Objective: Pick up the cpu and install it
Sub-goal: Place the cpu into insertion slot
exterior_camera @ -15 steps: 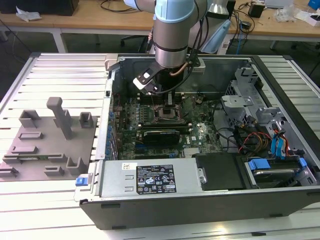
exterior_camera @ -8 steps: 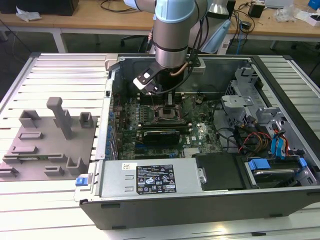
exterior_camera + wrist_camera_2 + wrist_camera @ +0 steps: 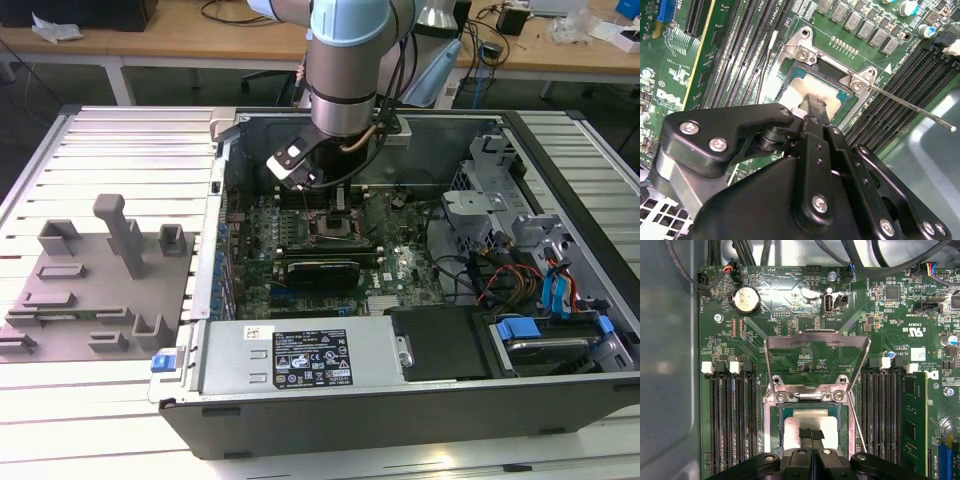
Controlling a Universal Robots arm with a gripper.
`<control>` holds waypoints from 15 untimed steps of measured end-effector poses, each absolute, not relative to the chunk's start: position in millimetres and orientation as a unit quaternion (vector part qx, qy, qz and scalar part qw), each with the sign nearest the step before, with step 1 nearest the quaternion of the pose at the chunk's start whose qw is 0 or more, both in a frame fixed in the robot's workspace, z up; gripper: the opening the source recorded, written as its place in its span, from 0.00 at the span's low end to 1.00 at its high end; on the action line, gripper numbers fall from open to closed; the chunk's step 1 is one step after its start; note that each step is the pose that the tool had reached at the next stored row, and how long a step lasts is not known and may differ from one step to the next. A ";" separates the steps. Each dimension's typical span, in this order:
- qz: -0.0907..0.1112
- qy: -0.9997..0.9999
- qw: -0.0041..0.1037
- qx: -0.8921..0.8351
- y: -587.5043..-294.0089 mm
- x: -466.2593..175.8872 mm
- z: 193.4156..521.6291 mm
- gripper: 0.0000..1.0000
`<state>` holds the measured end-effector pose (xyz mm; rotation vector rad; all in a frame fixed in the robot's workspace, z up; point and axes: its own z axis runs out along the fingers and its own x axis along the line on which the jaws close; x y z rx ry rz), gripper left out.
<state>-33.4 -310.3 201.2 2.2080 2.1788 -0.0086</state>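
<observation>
One cpu (image 3: 796, 426) sits in one socket (image 3: 810, 396), the jaws closed together on its top.

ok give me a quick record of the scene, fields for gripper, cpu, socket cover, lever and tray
gripper: shut, tips down at the cpu's top in both wrist views
cpu: lying flat in the socket
load plate: swung open, standing up
lever: swung out, clear of the socket
grey tray: outside the computer case, on the exterior view's left
</observation>
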 end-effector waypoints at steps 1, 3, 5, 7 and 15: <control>-0.001 0.702 0.020 0.712 -309.8 -33.1 203.1 0.11; -0.001 0.702 0.019 0.712 -309.7 -33.1 212.5 0.11; -0.002 0.702 0.020 0.712 -309.7 -33.1 223.4 0.11; -0.002 0.702 0.020 0.712 -309.8 -33.1 232.2 0.11; -0.001 0.702 0.020 0.712 -309.7 -33.0 250.0 0.11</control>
